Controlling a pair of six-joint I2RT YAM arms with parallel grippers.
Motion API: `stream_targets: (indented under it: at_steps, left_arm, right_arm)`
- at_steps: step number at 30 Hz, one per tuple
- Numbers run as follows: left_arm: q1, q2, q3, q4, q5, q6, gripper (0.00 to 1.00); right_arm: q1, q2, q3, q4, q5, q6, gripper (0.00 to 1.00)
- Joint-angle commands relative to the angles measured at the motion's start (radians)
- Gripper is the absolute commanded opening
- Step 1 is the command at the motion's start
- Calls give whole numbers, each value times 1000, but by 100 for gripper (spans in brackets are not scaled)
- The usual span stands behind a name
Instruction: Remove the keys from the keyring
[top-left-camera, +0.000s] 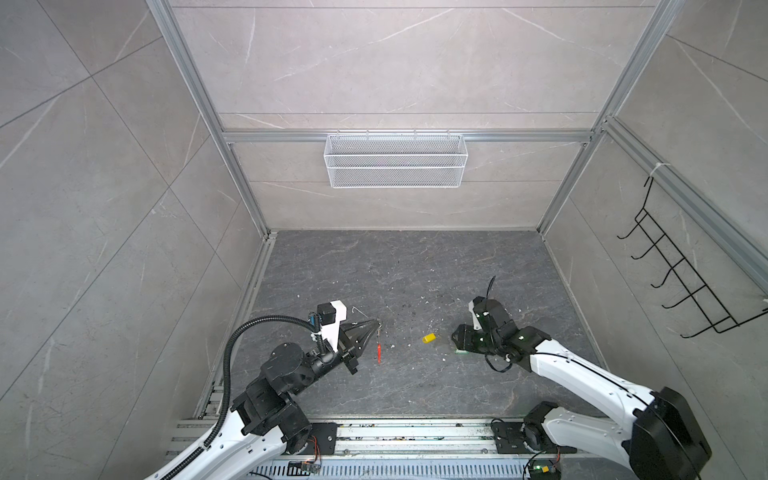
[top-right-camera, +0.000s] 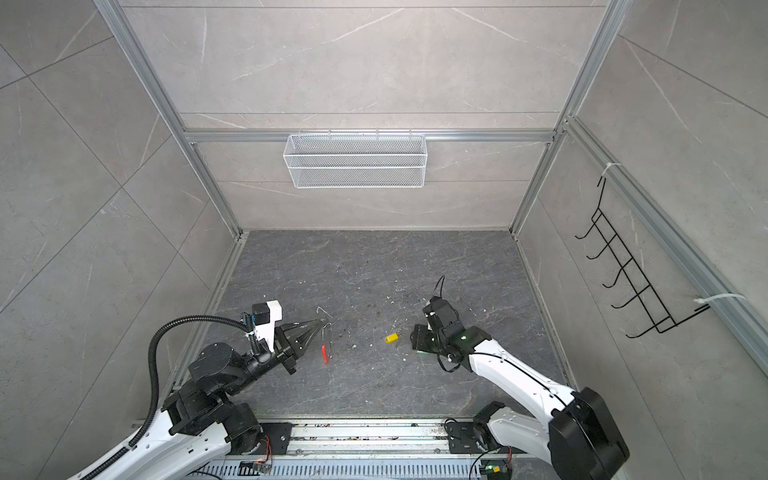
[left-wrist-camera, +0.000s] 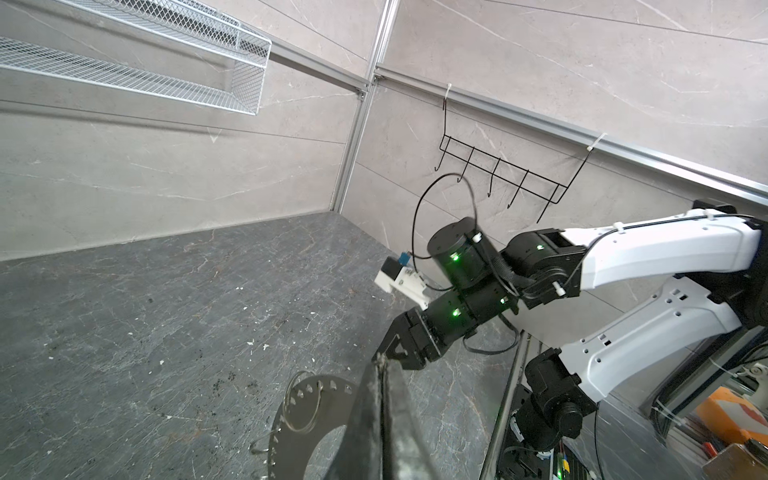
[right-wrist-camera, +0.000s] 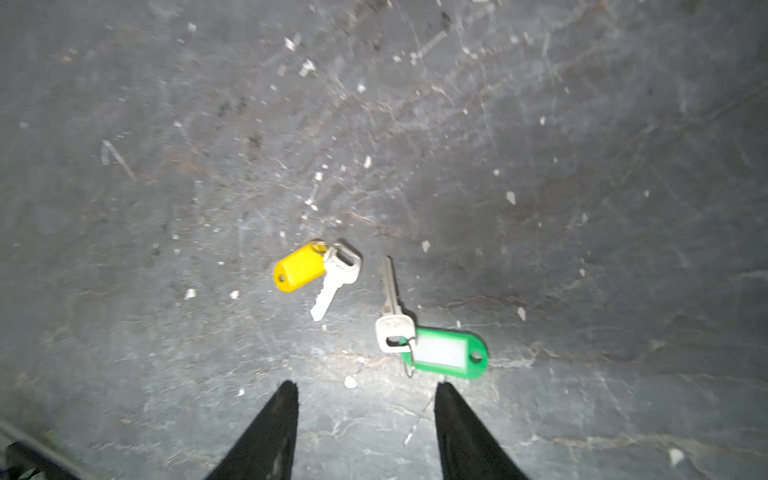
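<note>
On the dark stone table (top-left-camera: 415, 382), the left gripper (left-wrist-camera: 381, 368) is clamped tight on the grey perforated keyring (left-wrist-camera: 299, 415), whose red segment (top-left-camera: 379, 352) sits near its tips. The right gripper (right-wrist-camera: 365, 388), half spread and empty, hovers over the yellow key (right-wrist-camera: 338, 272) and the green key (right-wrist-camera: 395, 328), which lie loose near each other.

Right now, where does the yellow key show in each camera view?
In a top view: yellow key on the floor, centre-right, left of the right arm.
In a top view: same spot, nearer the picture's middle.
Left wrist: not in it.
Right wrist: near the picture's centre.
Shared landmark: green key beside it, a green sliver under the right arm in both top views.
</note>
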Motion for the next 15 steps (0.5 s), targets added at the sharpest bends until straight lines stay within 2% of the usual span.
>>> stream_targets:
  at_steps: [1, 3, 5, 7, 9, 15]
  left_arm:
    - [-4, 13, 30, 20, -36, -29, 0]
    - [-5, 26, 44, 3, -49, -41, 0]
    - [-4, 39, 56, -11, -65, -54, 0]
    - [-5, 52, 69, -23, -91, -72, 0]
    - [-4, 64, 80, -40, -129, -93, 0]
    - [-4, 99, 112, -80, -179, -125, 0]
  right_arm:
    - [16, -60, 49, 73, -209, -108, 56]
    - [87, -91, 76, 116, -239, -168, 56]
    - [210, -102, 132, 96, -157, -243, 58]
    - [324, -105, 170, 121, -88, -286, 64]
    - [393, -102, 181, 199, -86, -296, 71]
    - [568, -1, 247, 335, 69, -396, 74]
